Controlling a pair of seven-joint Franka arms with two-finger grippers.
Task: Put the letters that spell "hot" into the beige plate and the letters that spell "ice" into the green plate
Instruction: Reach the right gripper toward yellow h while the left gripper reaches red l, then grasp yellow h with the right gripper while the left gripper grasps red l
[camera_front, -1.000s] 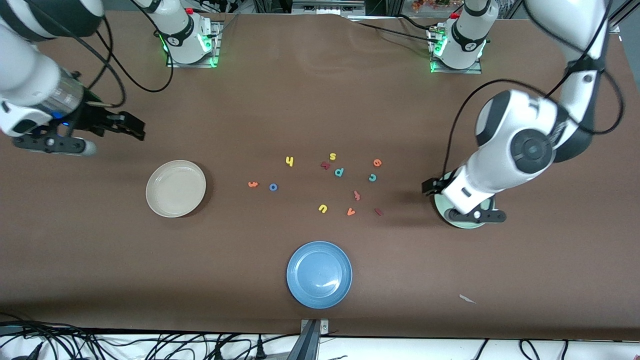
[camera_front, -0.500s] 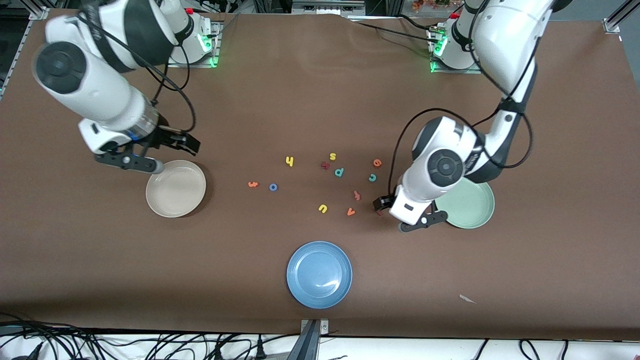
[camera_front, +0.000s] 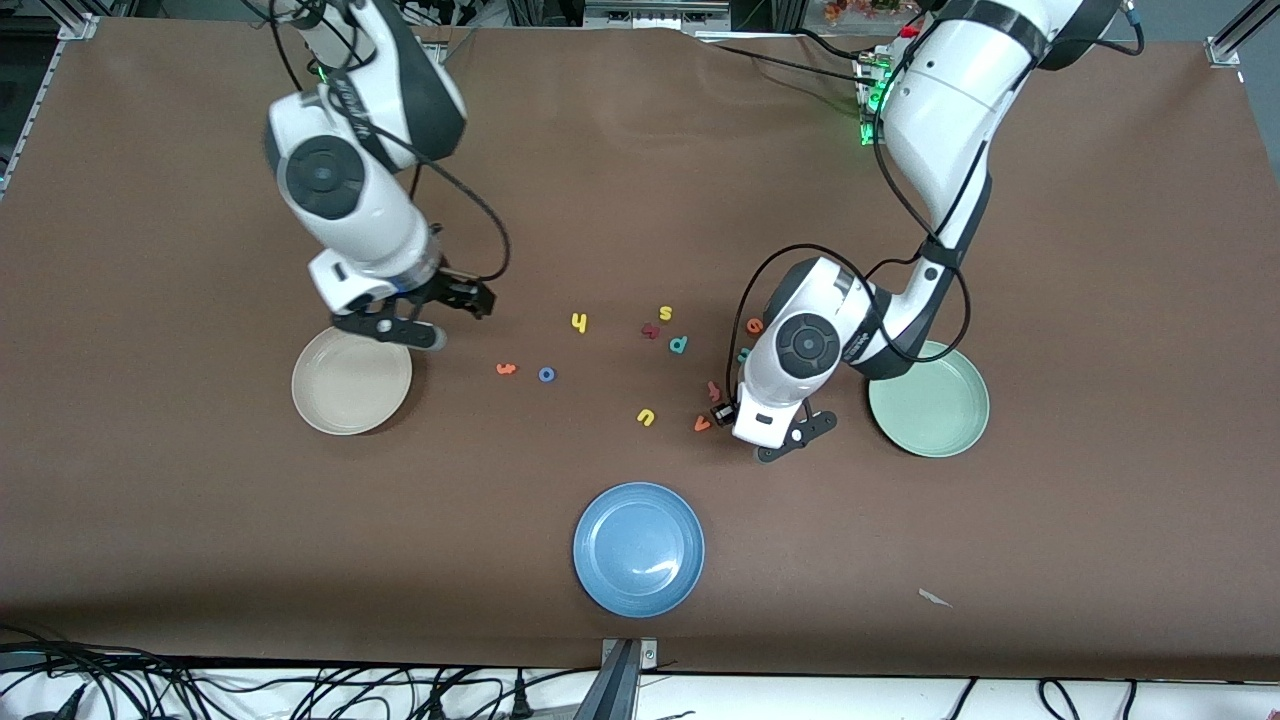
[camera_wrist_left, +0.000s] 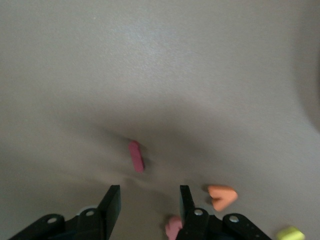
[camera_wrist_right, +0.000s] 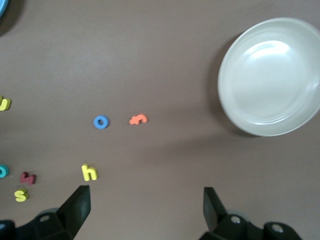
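My left gripper (camera_front: 721, 412) (camera_wrist_left: 149, 205) hangs low over the table, open, with nothing between its fingers. The dark red "i" (camera_wrist_left: 136, 156) lies just ahead of its fingertips; in the front view the left arm hides it. The orange "e" (camera_front: 755, 325) and teal "c" (camera_front: 743, 354) lie beside that arm, and the green plate (camera_front: 945, 425) is toward the left arm's end. My right gripper (camera_front: 478, 298) (camera_wrist_right: 145, 205) is open between the beige plate (camera_front: 350, 395) (camera_wrist_right: 270, 75) and the letters. Yellow "h" (camera_front: 579, 322) (camera_wrist_right: 89, 172), blue "o" (camera_front: 546, 374) (camera_wrist_right: 101, 122) and orange "t" (camera_front: 506, 368) (camera_wrist_right: 138, 119) lie on the table.
Other letters lie around: yellow "s" (camera_front: 665, 313), teal "p" (camera_front: 678, 344), yellow "u" (camera_front: 645, 417), orange "v" (camera_front: 702, 424) (camera_wrist_left: 221, 196) and two dark red ones (camera_front: 650, 330) (camera_front: 713, 390). A blue plate (camera_front: 638, 548) sits nearer the front camera. A white scrap (camera_front: 935, 598) lies near the front edge.
Both arms swung in toward the letters. The left gripper went from over the green plate to the "i" and its jaws narrowed. The right gripper passed the beige plate.
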